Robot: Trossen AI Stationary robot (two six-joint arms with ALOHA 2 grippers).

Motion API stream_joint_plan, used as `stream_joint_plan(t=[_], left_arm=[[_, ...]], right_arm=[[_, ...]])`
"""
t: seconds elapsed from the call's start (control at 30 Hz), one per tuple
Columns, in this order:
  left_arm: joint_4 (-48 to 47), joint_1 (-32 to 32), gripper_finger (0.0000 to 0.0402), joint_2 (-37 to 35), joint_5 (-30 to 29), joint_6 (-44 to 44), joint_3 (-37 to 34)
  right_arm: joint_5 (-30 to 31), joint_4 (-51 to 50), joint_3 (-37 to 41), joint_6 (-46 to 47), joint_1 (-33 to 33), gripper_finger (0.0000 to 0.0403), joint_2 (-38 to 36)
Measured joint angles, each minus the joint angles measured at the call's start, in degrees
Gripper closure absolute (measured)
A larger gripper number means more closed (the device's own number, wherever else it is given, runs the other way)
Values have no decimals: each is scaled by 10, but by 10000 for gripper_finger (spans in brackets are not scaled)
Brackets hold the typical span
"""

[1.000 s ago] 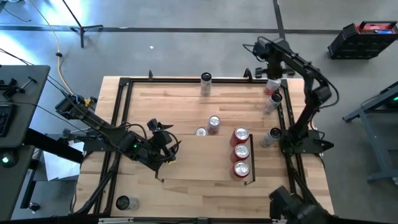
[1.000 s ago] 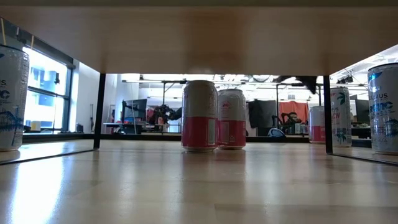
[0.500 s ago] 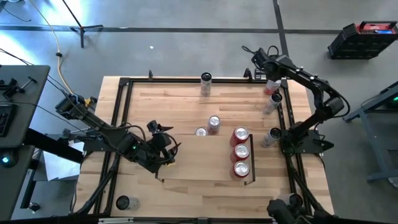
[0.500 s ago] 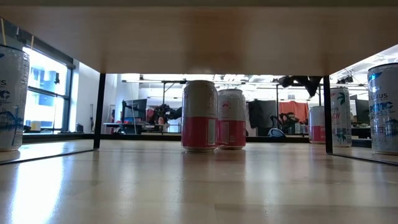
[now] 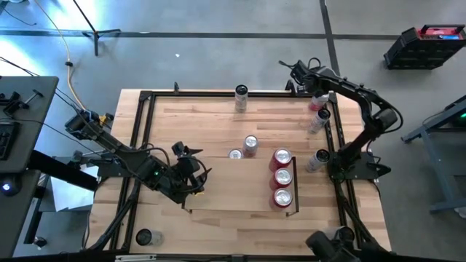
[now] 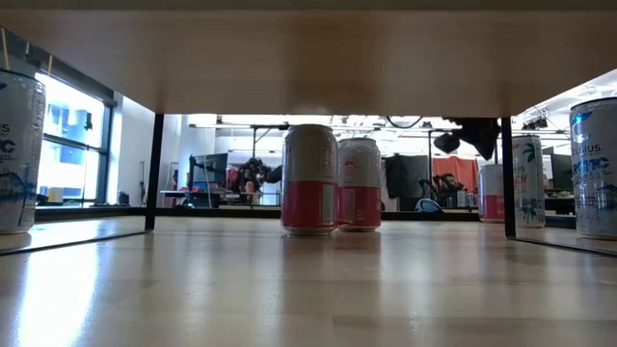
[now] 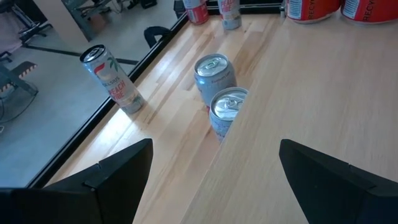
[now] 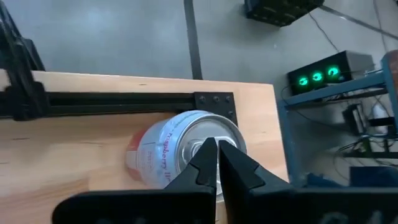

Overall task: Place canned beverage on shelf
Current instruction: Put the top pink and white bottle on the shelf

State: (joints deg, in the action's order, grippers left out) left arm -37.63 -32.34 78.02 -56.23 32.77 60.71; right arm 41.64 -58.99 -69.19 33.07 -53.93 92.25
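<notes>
The shelf (image 5: 233, 185) is the light-wood bay edged by thin black rails. Three red cans (image 5: 282, 177) stand in a row along its right rail. Two silver-topped cans (image 7: 214, 71) stand at its far edge. My left gripper (image 5: 191, 175) hovers open over the shelf's left end, with nothing between its fingers (image 7: 118, 174). A white and pink can (image 8: 180, 149) stands at the table's far right corner. My right gripper (image 8: 216, 152) is shut and points steeply down right over that can's top. In the low view it (image 6: 472, 135) hangs just above the cans. My right gripper's shut fingertips (image 8: 208, 155) stand over the top (image 8: 193, 134) of the white and pink can, coming from above at a slant. I cannot tell whether they touch it. The can stands upright on the table.
More cans stand along the right rail (image 5: 320, 116) (image 5: 320, 156), one at the far edge (image 5: 240, 94) and one at the near left corner (image 5: 145, 236). A black frame (image 5: 142, 145) edges the tabletop. Its corner bracket (image 8: 214, 99) lies just beyond the pink can.
My right gripper has come down and tipped steeply downward over the far right corner can, staying shut. In the low view it hangs lower than before.
</notes>
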Motion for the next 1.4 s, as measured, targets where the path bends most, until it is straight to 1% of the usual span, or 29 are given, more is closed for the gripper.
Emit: stream_joint_plan(t=[0.13,0.27,0.6,0.8,1.07,1.2,1.4], left_arm=[[0,0,60,0,0,0,0],[0,0,60,0,-2,0,0],[0,0,60,0,-2,1,0],[0,0,60,0,-1,2,0],[2,0,60,0,-1,2,0],[3,0,60,0,-1,2,0],[3,0,60,0,-1,2,0]], right_arm=[[1,-2,0,-8,0,403,13],[-13,-2,0,-21,-6,403,19],[-43,-1,-2,-37,-12,403,18],[-58,-1,-2,-48,-4,403,13],[-111,-1,-1,-51,-4,403,-9],[-115,-1,0,-51,-5,403,-14],[-102,0,0,-51,-7,403,-14]])
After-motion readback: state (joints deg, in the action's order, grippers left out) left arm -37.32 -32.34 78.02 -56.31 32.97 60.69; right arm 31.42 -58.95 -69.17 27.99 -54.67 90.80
